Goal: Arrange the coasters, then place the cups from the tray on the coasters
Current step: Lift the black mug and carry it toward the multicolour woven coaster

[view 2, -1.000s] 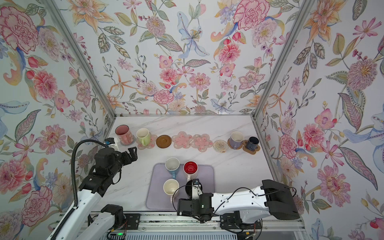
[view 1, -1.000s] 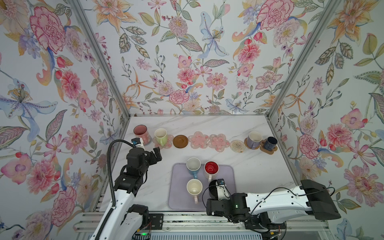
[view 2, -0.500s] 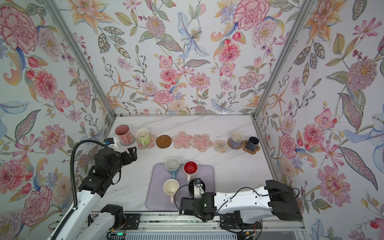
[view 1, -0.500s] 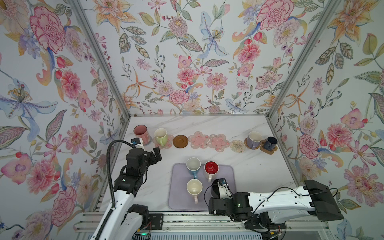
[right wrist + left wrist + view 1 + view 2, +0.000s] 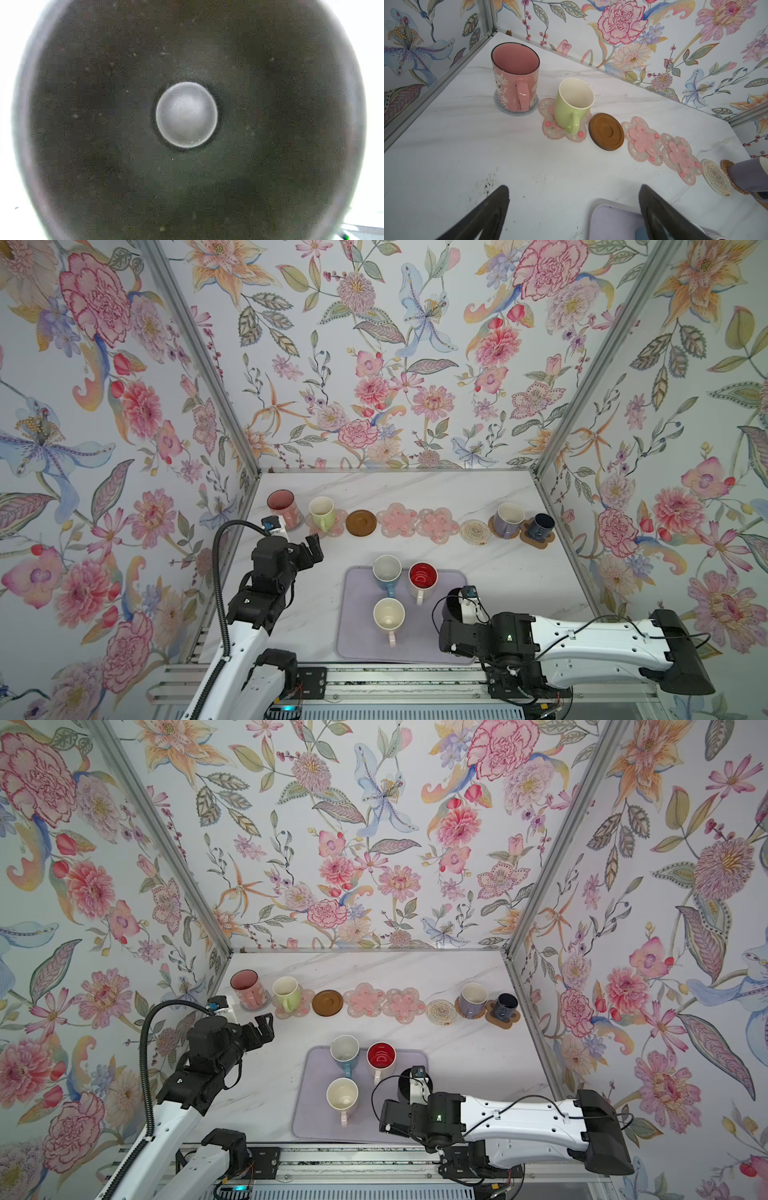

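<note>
Now the right claw (image 5: 449, 630) is pinched narrow, the black cup (image 5: 187, 114) right below it on the tray (image 5: 357, 639), probably clamping the hidden handle for a lift; left claw (image 5: 574, 191) gapes wide, empty.

I was working remotely in a lab test booth: floral-papered wall panels (image 5: 374, 364) set in aluminium framing (image 5: 203, 364) boxed in a marble-look desk (image 5: 415, 485), with a slotted mounting rail (image 5: 395, 680) along its near edge.
</note>
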You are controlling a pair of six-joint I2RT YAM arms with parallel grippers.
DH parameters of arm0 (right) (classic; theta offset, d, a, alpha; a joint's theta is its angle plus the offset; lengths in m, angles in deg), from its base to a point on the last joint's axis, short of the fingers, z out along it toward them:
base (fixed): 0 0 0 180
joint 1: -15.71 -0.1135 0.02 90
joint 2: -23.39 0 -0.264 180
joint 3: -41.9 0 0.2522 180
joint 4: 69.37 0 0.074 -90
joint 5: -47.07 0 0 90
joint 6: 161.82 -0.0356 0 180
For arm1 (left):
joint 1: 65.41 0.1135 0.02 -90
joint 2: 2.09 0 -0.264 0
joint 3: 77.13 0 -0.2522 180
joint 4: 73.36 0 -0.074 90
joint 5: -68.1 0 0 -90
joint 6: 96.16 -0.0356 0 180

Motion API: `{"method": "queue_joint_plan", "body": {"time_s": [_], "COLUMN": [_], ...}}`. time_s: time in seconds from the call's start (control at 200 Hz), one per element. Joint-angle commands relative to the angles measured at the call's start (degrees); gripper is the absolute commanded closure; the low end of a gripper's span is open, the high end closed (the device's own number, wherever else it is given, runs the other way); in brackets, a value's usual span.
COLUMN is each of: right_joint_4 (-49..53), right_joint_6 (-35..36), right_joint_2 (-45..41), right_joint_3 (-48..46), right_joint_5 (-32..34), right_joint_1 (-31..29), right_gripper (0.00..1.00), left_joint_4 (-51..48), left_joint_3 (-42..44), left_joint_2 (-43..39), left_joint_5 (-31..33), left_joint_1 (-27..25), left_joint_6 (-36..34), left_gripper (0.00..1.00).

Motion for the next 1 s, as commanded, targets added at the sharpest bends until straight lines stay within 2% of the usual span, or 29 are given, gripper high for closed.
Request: {"method": "queue_joint_plan", "body": {"time_s": [0.0,0.22,0.325,0.44,0.631,0.686,0.991], "right_joint_4": [3.60,3.01,-1.91,-7.89,-12.04,-13.05,-17.80], "right_joint_6": [5.38,23.33,32.84,39.24,47.73,50.30,57.52], "right_joint_2": [-3.32,-4.81,-2.37,1.74,9.45,11.60,20.56], "right_joint_3": [2.14,6.54,9.49,11.73,15.91,17.44,23.21], "right_joint_5": [3.33,0.35,-3.11,-8.40,-10.14,-10.47,-13.68], "right_joint_1": [4.70,23.03,32.49,40.89,48.42,52.18,62.84], "right_gripper": [1.00,1.00,1.00,1.00,1.00,1.00,1.00], "left_joint_4": [0.01,-0.89,-1.15,-2.64,-4.04,-4.13,-6.28], "left_joint_3": [0.46,0.00,0.01,-0.40,0.17,0.38,0.85], "left_joint_2": [-1.14,-2.15,-2.47,-2.80,-5.20,-5.75,-8.52], "left_joint_5": [0.60,0.80,0.92,0.76,0.45,0.45,1.33], "left_joint_1": [0.51,0.46,0.46,0.46,0.47,0.49,0.47], "left_joint_6": [0.00,-0.09,-0.06,0.17,1.13,1.31,2.40], "left_gripper": [0.01,0.01,0.01,0.01,0.01,0.01,0.01]}}
